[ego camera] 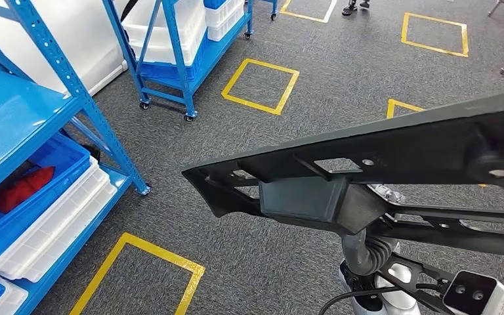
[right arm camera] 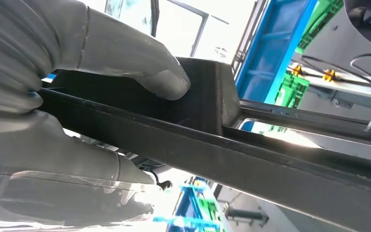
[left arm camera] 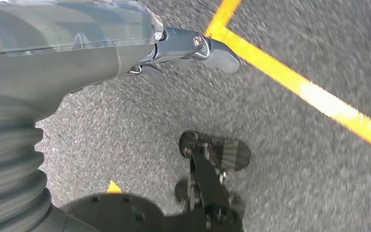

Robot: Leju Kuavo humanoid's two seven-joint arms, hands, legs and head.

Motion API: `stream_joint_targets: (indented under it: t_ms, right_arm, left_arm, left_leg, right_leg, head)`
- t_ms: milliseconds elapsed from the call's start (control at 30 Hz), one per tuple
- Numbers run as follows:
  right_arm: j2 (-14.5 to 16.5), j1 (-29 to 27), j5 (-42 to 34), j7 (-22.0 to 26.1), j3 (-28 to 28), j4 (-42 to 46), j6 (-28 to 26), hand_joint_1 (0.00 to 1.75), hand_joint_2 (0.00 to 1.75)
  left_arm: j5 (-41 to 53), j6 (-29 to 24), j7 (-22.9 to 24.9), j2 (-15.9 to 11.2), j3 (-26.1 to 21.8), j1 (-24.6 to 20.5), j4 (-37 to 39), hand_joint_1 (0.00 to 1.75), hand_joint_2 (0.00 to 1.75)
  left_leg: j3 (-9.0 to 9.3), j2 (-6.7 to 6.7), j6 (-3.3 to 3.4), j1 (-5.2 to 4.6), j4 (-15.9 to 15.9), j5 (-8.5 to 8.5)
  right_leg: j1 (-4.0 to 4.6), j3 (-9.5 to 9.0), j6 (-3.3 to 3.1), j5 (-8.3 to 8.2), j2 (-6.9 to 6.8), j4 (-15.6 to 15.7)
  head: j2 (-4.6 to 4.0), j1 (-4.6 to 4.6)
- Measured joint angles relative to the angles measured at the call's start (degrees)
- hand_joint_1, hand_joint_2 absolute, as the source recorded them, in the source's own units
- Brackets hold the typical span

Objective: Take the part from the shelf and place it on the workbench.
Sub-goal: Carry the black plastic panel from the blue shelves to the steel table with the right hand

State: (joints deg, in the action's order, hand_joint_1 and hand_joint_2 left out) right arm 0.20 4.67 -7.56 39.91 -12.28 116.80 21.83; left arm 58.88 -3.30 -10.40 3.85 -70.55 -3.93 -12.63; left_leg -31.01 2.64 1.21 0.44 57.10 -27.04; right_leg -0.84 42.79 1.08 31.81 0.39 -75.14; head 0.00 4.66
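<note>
Carried clear of the blue shelf point(ego camera: 52, 125) above grey carpet: long black plastic trim part point(ego camera: 367, 177), clamped by right hand point(right arm camera: 77, 96) at its boxy middle, seemingly for balance in transit to the desk; left hand point(left arm camera: 193, 48) hanging, emptiness likely, finger posture unclear.

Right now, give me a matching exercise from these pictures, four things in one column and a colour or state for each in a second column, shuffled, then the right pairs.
Things:
1. long part
2. right hand
3. left hand
4. floor squares

Colour or state:
A. hangs over the carpet, holding nothing
B. yellow tape outlines
C. dark grey, carried above the floor
D. thumb pressed on the part, gripping it

Pairs: 1-C, 2-D, 3-A, 4-B
</note>
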Motion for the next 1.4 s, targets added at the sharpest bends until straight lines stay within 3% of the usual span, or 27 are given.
stream_joint_targets:
  t_ms: [33,100,133,167,233,267,300,333,367,433,467,533,600,667,733,800,833,900,967,1033,1100,1167,1233,1300,1333,1367,1400]
  right_arm:
    - [-0.03,-0.01,0.00,0.00,0.00,-0.04,-0.01,1.75,1.75]
    - [-0.10,-0.03,0.19,0.00,0.00,-0.08,-0.07,1.75,1.75]
    - [-0.13,-0.25,0.51,0.01,-0.07,-0.03,-0.09,1.75,1.75]
    - [-0.14,-0.32,0.93,-0.04,-0.60,0.13,-0.30,1.75,1.75]
    - [-0.13,-0.30,1.36,-0.15,-2.14,0.44,-1.12,1.75,1.75]
    - [-0.12,0.01,1.24,-0.23,-3.09,0.52,-1.69,1.75,1.75]
    - [-0.14,0.28,0.90,-0.28,-3.70,0.48,-2.14,1.75,1.75]
    - [-0.17,0.62,0.50,-0.34,-4.30,0.40,-2.48,1.75,1.75]
    - [-0.21,1.02,0.09,-0.38,-4.85,0.32,-2.80,1.75,1.75]
    - [-0.33,1.88,-0.67,-0.42,-5.86,0.15,-3.24,1.75,1.75]
    - [-0.40,2.24,-0.91,-0.45,-6.25,0.11,-3.39,1.75,1.75]
    - [-0.54,2.65,-1.33,-0.61,-6.74,0.05,-3.56,1.75,1.75]
    - [-0.77,2.77,-1.99,-1.00,-6.91,0.05,-3.63,1.75,1.75]
    - [-1.21,2.97,-2.68,-1.41,-6.95,0.03,-3.50,1.75,1.75]
    - [-1.68,3.08,-3.01,-1.62,-6.99,-0.28,-3.21,1.75,1.75]
    - [-2.18,2.98,-3.28,-1.63,-7.07,-1.35,-2.71,1.75,1.75]
    - [-2.44,3.00,-3.49,-1.53,-7.14,-2.11,-2.39,1.75,1.75]
    - [-2.82,3.54,-4.04,-1.31,-7.42,-3.77,-1.81,1.75,1.75]
    - [-2.94,4.64,-4.43,-1.45,-7.85,-5.12,-1.78,1.75,1.75]
    - [-2.95,5.60,-4.61,-2.19,-8.24,-5.87,-2.49,1.75,1.75]
    - [-2.96,5.98,-4.66,-2.95,-8.44,-6.30,-3.37,1.75,1.75]
    - [-2.96,6.25,-4.68,-3.22,-8.56,-6.62,-4.01,1.75,1.75]
    - [-2.97,6.43,-4.75,-3.23,-8.76,-6.95,-4.58,1.75,1.75]
    - [-3.03,6.19,-4.84,-3.05,-8.89,-7.46,-5.02,1.75,1.75]
    - [-3.09,5.98,-4.87,-2.83,-8.90,-7.76,-5.11,1.75,1.75]
    - [-3.15,5.82,-4.92,-2.54,-8.90,-8.11,-5.09,1.75,1.75]
    - [-3.21,5.74,-4.96,-2.22,-8.90,-8.45,-4.90,1.75,1.75]
  left_arm:
    - [0.00,0.00,0.00,0.01,0.00,-0.02,0.00,0.00,1.75]
    - [0.14,0.15,0.00,0.05,0.00,-0.08,0.00,0.00,1.75]
    - [0.26,0.40,-0.07,0.14,0.00,-0.10,0.00,0.00,1.75]
    - [0.33,0.78,-0.53,0.29,0.00,-0.17,0.00,0.00,1.75]
    - [0.15,1.37,-1.72,0.58,-0.05,-0.15,0.00,0.00,1.75]
    - [-0.05,1.49,-2.31,0.66,-0.09,-0.10,0.00,0.00,1.75]
    - [-0.21,1.46,-2.54,0.66,-0.15,0.01,0.00,0.00,1.75]
    - [-0.36,1.44,-2.73,0.63,-0.22,0.06,0.00,0.00,1.75]
    - [-0.49,1.40,-2.91,0.60,-0.30,0.04,0.00,0.00,1.75]
    - [-0.64,1.38,-3.37,0.51,-0.49,-0.06,0.00,0.00,1.75]
    - [-0.60,1.40,-3.63,0.47,-0.57,-0.10,0.00,0.00,1.75]
    - [-0.27,1.56,-4.14,0.43,-0.65,-0.12,0.00,0.00,1.75]
    - [0.18,1.91,-4.57,0.42,-0.63,-0.27,0.00,0.00,1.75]
    - [0.45,2.14,-4.73,0.37,-0.60,-0.50,0.00,0.00,1.75]
    - [0.50,1.95,-4.21,0.29,-0.59,-0.48,0.00,0.00,1.75]
    - [0.49,1.54,-3.27,0.23,-0.60,-0.38,0.00,0.00,1.75]
    - [0.48,1.36,-2.85,0.22,-0.61,-0.39,0.00,0.00,1.75]
    - [0.39,1.14,-2.20,0.22,-0.62,-0.55,0.00,0.00,1.75]
    - [0.33,0.91,-1.55,0.21,-0.64,-0.70,0.00,0.00,1.75]
    - [0.31,0.55,-0.68,0.14,-0.70,-0.78,0.00,0.00,1.75]
    - [0.24,0.13,0.12,0.05,-0.83,-0.93,0.00,0.00,1.75]
    - [0.05,-0.31,0.71,-0.14,-0.95,-1.13,0.00,0.00,1.75]
    - [-0.34,-0.92,1.50,-0.31,-1.12,-1.07,0.00,0.00,1.75]
    - [-1.00,-1.74,2.28,-0.33,-1.50,-0.70,0.00,0.00,1.75]
    - [-1.48,-2.21,2.52,-0.35,-1.78,-0.54,0.00,0.00,1.75]
    - [-2.01,-2.73,2.67,-0.39,-2.14,-0.46,0.00,0.00,1.75]
    - [-2.56,-3.20,2.70,-0.44,-2.50,-0.45,0.00,0.00,1.75]
  left_leg:
    - [0.02,0.24,-0.03,0.00,0.01,-0.03]
    - [0.26,1.28,-0.44,-0.20,0.16,-0.34]
    - [0.46,2.23,-0.89,-0.34,0.19,-0.58]
    - [-0.18,1.71,-1.59,-0.36,2.34,-2.24]
    - [-3.39,-0.31,-2.67,-0.16,10.05,-6.67]
    - [-5.56,-1.86,-2.94,-0.02,14.79,-8.85]
    - [-6.76,-2.02,-2.94,0.00,17.07,-9.18]
    - [-6.96,-2.10,-2.88,0.01,17.13,-8.32]
    - [-6.09,-2.30,-2.77,0.04,14.84,-6.40]
    - [-2.78,-4.31,-2.43,0.21,6.96,-2.14]
    - [-1.43,-5.56,-2.27,0.31,3.78,-0.93]
    - [-0.46,-6.93,-1.89,0.26,1.30,-0.55]
    - [-0.35,-5.88,-1.26,0.25,0.83,-0.21]
    - [-0.24,-4.53,-0.39,0.35,0.31,0.23]
    - [-0.28,-3.08,0.12,0.12,0.11,0.36]
    - [-0.38,-1.54,0.23,-0.15,0.13,0.33]
    - [-0.42,-0.80,0.23,-0.23,0.14,0.32]
    - [-0.38,0.52,0.11,-0.35,0.19,0.23]
    - [-0.31,1.62,-0.22,-0.60,0.32,0.03]
    - [-0.27,2.59,-0.74,-0.79,0.40,-0.15]
    - [-0.11,3.51,-1.30,-0.81,0.36,-0.29]
    - [-0.59,2.36,-1.86,-0.63,1.95,-1.69]
    - [-3.29,-0.45,-2.27,-0.37,8.16,-5.29]
    - [-6.89,-1.87,-2.43,-0.29,15.75,-8.16]
    - [-7.71,-2.02,-2.44,-0.28,17.18,-8.02]
    - [-7.55,-2.13,-2.41,-0.26,16.46,-6.79]
    - [-6.33,-2.44,-2.34,-0.20,13.44,-4.66]
  right_leg:
    - [0.00,-0.64,-0.01,-0.71,-0.10,1.16]
    - [0.36,-5.09,-0.46,-3.45,-2.66,9.22]
    - [0.66,-7.02,-1.00,-4.60,-3.39,12.97]
    - [0.80,-8.71,-1.82,-5.61,-3.50,16.34]
    - [0.77,-8.66,-3.09,-5.99,-0.70,16.87]
    - [0.65,-8.71,-3.41,-6.16,0.46,17.02]
    - [0.67,-8.70,-3.43,-6.17,1.21,16.96]
    - [0.68,-8.71,-3.43,-6.18,1.96,16.88]
    - [0.66,-8.74,-3.39,-6.17,2.70,16.77]
    - [0.66,-8.72,-3.11,-6.10,4.06,16.46]
    - [0.64,-8.57,-2.83,-6.10,4.69,16.28]
    - [0.51,-8.12,-2.05,-6.29,5.78,16.15]
    - [0.35,-7.77,-1.31,-6.50,6.35,16.13]
    - [0.50,-6.70,-0.85,-4.98,4.10,13.95]
    - [0.49,-3.72,-0.54,-1.40,1.08,7.52]
    - [0.24,-0.85,-0.30,0.90,0.23,1.37]
    - [0.16,-0.68,-0.26,0.60,0.05,0.83]
    - [0.15,-3.79,-0.45,-2.51,-0.91,6.25]
    - [0.64,-7.82,-1.01,-4.87,-3.20,13.79]
    - [1.19,-9.00,-1.60,-5.12,-4.05,16.53]
    - [1.28,-8.83,-2.13,-5.40,-2.83,16.70]
    - [1.00,-8.94,-2.70,-5.77,-1.79,17.14]
    - [0.74,-9.02,-3.08,-6.01,-0.74,17.38]
    - [0.72,-8.94,-3.21,-6.07,0.66,17.30]
    - [0.72,-8.92,-3.21,-6.07,1.41,17.23]
    - [0.71,-8.93,-3.19,-6.06,2.22,17.12]
    - [0.68,-8.95,-3.13,-6.02,2.98,16.99]
  head:
    - [0.00,0.00]
    - [0.00,0.00]
    - [0.00,0.00]
    - [0.00,0.00]
    - [0.00,0.01]
    - [0.00,0.02]
    - [0.00,0.02]
    - [0.00,0.02]
    - [0.00,0.02]
    - [0.00,0.02]
    - [0.00,0.02]
    - [0.00,0.01]
    - [0.00,0.01]
    - [0.00,0.01]
    - [0.00,0.00]
    - [0.00,0.00]
    - [0.00,0.00]
    - [0.00,0.00]
    - [0.00,0.01]
    - [0.00,0.01]
    - [0.00,0.01]
    - [0.00,0.02]
    - [0.00,0.03]
    - [0.00,0.03]
    - [0.00,0.03]
    - [0.00,0.02]
    - [0.00,0.02]
